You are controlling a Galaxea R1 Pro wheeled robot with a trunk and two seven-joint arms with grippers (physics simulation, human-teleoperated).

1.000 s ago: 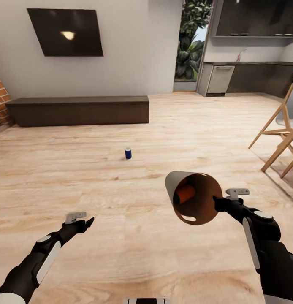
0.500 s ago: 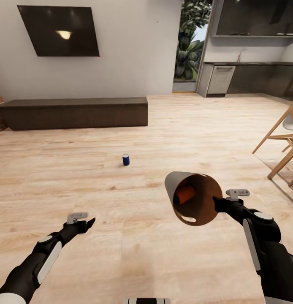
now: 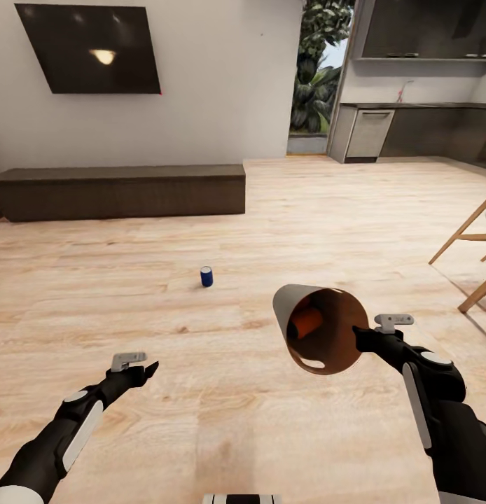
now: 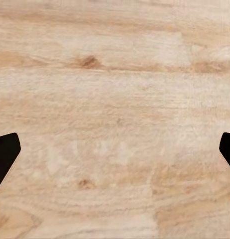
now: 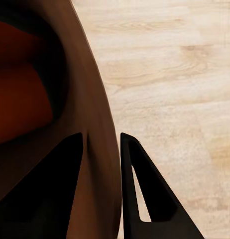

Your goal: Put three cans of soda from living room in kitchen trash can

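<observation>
The tash can (image 3: 325, 333) is held up on its side off the wood floor (image 3: 222, 420), mouth facing the head camera, with an orange soda can (image 3: 306, 320) lying inside; the right gripper (image 3: 360, 336) has its fingers (image 5: 140, 199) pinched on the rim, one each side of the wall; the blue soda can (image 3: 206, 276) stands upright on the floor well ahead, between the robot and the long dark cabinet (image 3: 120, 190); the left gripper (image 3: 146, 369) hangs low over bare boards, fingers spread wide with nothing between; kitchen (image 3: 418, 126) sits far back on the right.
</observation>
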